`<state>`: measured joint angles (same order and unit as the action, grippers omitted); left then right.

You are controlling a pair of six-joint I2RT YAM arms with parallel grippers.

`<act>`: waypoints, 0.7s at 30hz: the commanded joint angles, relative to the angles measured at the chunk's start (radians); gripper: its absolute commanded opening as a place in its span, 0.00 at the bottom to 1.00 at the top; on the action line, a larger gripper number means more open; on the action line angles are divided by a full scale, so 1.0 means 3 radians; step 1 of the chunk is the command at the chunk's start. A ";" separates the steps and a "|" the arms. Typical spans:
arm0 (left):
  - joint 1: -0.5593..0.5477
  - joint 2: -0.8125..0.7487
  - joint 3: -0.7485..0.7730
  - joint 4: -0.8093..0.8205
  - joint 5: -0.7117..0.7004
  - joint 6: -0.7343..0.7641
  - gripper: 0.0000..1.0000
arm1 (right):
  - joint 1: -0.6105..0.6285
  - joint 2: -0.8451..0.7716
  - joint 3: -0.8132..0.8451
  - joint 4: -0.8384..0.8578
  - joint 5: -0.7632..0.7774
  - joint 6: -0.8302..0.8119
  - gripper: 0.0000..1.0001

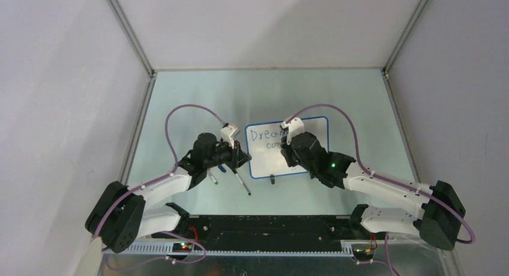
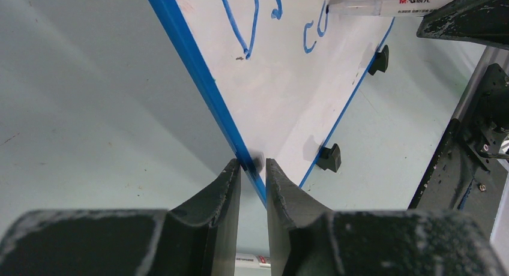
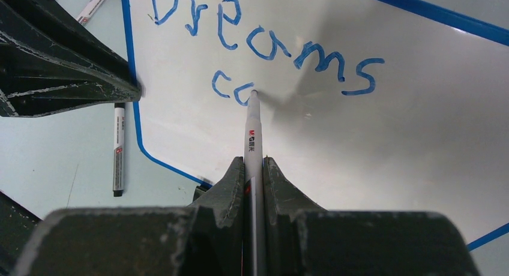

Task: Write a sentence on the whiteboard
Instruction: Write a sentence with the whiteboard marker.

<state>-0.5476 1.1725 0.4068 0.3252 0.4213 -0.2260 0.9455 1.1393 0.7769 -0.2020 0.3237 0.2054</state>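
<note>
Left gripper (image 2: 253,165): its two fingers (image 2: 231,186) are almost together, with only a thin gap. They pinch the blue rim of the whiteboard (image 2: 288,90).
Where the left fingers grip: on the rim near a rounded corner. The white face goes up and away from the fingertips.
Right gripper (image 3: 254,165): its two fingers (image 3: 231,183) are squeezed tight on a marker (image 3: 253,132).
Marker: it is white and thin. It pokes straight out past the right fingertips, and its tip touches the whiteboard (image 3: 390,138).
Sentence (image 3: 264,45): it is in blue. The word "Dreams" sits beyond the marker tip. Under it are the letters "co", and the tip rests right at the "o".
Whiteboard place: it lies on the table (image 1: 198,96) between the two grippers, with the left gripper (image 1: 237,156) at its left edge and the right gripper (image 1: 291,145) over its middle.
Clip feet (image 2: 330,158): two small black feet sit on the board's long edge. One is just beside the left fingertips, on their right. The other is farther along the same edge.
Spare markers (image 3: 119,150): one lies on the table left of the right fingers, just outside the blue rim. Another one (image 3: 95,5) lies farther off, past the left gripper's finger.
Table colour: pale green.
</note>
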 commanded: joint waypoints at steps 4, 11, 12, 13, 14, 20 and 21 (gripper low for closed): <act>-0.0020 -0.0056 0.0073 0.0038 0.0035 0.0073 0.26 | -0.0035 0.0014 0.0115 0.0161 0.0012 -0.0071 0.00; -0.0020 -0.0057 0.0071 0.0039 0.0035 0.0073 0.26 | -0.0019 0.0018 0.0116 0.0166 -0.0057 -0.0091 0.00; -0.0020 -0.0056 0.0068 0.0038 0.0037 0.0073 0.26 | -0.0015 0.0015 0.0115 0.0161 -0.0056 -0.0090 0.00; -0.0021 -0.0057 0.0070 0.0037 0.0035 0.0071 0.26 | -0.0016 0.0006 0.0115 0.0159 -0.0056 -0.0091 0.00; -0.0018 -0.0056 0.0070 0.0036 0.0037 0.0072 0.26 | -0.0011 0.0003 0.0115 0.0161 -0.0056 -0.0094 0.00; -0.0019 -0.0062 0.0070 0.0040 0.0034 0.0071 0.26 | 0.0038 -0.0060 0.0115 0.0150 -0.0073 -0.0131 0.00; -0.0020 -0.0063 0.0070 0.0038 0.0035 0.0070 0.26 | 0.0041 -0.0070 0.0113 0.0142 -0.0049 -0.0132 0.00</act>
<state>-0.5480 1.1725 0.4068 0.3256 0.4221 -0.2264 0.9474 1.1404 0.7769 -0.1886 0.3012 0.1818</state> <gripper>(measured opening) 0.256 0.145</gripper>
